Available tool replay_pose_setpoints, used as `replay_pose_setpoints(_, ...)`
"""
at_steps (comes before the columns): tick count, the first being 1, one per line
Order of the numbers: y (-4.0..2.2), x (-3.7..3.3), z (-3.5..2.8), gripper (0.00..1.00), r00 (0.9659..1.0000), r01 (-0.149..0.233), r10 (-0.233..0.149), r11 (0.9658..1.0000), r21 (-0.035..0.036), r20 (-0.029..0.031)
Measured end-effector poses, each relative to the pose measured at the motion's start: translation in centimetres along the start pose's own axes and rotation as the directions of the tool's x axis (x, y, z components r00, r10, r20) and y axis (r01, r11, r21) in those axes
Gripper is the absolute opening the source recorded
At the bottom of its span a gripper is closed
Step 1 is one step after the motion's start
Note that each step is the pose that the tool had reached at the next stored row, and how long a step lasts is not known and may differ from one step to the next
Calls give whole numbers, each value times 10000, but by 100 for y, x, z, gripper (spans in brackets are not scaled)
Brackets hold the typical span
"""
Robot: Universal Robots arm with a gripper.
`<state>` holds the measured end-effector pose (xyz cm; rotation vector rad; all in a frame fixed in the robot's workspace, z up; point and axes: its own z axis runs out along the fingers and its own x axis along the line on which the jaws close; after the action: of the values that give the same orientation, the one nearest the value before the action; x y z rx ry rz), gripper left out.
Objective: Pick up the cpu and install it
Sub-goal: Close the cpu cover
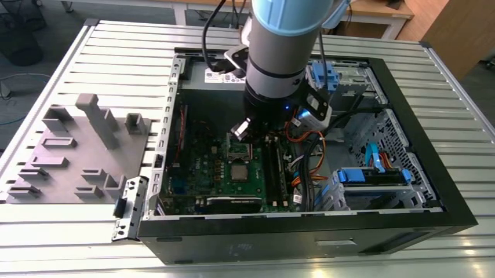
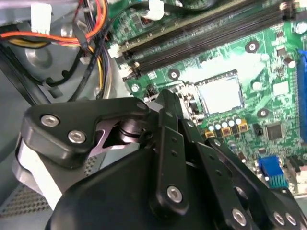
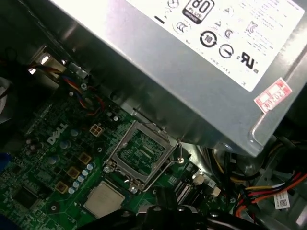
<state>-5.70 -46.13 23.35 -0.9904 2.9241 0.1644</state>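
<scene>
the pick-up step looks done: the gripper point(image 1: 263, 138), its jaws shut on nothing, hovers inside the computer case point(image 1: 433, 145) over the green circuit board point(image 1: 203, 174), near the cpu point(image 1: 241, 172) seated in the socket, the frame open.

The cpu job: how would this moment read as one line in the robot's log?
arm: inside open computer case | gripper: above green circuit board | cpu: seated in socket, frame open, not held
</scene>
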Motion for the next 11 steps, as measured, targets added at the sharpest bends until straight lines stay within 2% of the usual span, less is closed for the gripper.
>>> replay_pose_setpoints(3,-13,-32,15,11,10000,63,-63,10000,-12,0)
replay_pose_setpoints(11,34,-59,98,11,9992,411,-411,9991,-72,23)
